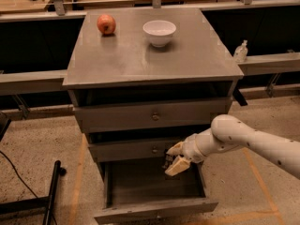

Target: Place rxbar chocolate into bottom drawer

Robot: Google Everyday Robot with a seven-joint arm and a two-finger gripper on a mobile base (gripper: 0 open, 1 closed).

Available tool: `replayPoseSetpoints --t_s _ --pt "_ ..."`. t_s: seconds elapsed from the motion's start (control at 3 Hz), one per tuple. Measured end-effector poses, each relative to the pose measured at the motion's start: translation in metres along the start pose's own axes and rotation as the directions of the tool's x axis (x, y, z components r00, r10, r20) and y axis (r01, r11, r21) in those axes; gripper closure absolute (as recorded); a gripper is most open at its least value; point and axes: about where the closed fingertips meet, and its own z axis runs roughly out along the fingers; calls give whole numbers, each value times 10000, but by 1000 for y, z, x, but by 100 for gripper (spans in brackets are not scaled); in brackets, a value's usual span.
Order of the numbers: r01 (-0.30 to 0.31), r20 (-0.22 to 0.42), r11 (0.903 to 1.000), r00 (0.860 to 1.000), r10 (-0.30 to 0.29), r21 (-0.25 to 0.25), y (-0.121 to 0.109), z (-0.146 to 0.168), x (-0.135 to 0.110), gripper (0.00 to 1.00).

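Note:
The bottom drawer point(154, 210) of the grey cabinet is pulled open, its shallow tray facing up. My gripper point(172, 158) hangs over the right half of the open tray, just in front of the middle drawer. Its pale fingers point(178, 166) are shut on the rxbar chocolate point(168, 160), a small dark bar held between them above the tray floor. The white arm reaches in from the right.
On the cabinet top point(140, 60) stand a red apple point(106, 24) at the back left and a white bowl point(159, 32) at the back middle. The two upper drawers point(152, 116) with round knobs are closed. A black stand point(51, 191) is on the floor at left.

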Motion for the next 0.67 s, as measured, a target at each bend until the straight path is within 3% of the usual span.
replayPoseSetpoints --t_s 0.33,0.67 --pt "-409 1280 9992 9910 401 36 -17 38 10 100" --pt "-835 2499 9962 9654 746 252 -29 95 38 100"
